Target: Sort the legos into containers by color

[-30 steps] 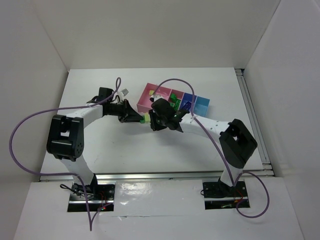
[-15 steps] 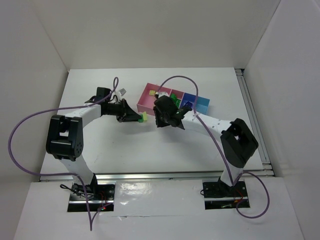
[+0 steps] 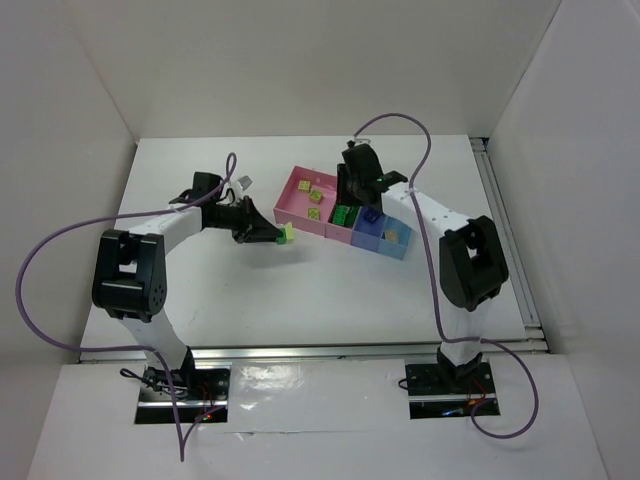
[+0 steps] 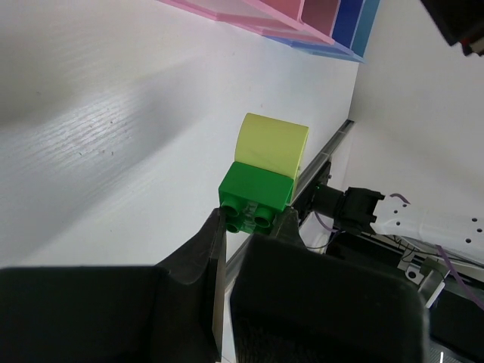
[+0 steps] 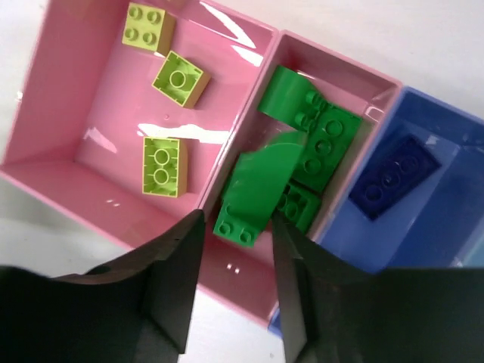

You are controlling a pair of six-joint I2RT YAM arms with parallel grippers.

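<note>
Legos (image 5: pixel 162 162): light, rigid, slick; best pinched across flat sides. Left gripper (image 4: pixel 253 223) clamped green-yellow pair (image 4: pixel 261 170); right gripper (image 5: pixel 238 219) open over containers (image 5: pixel 98 113).

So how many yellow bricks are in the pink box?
3 yellow bricks: one in the far corner, one beside it, one nearer the front. None look hidden.

White table (image 3: pixel 250 290): joined bins (image 3: pixel 292 205) on back half, right of centre; green-yellow pair apart, in left gripper.
</note>
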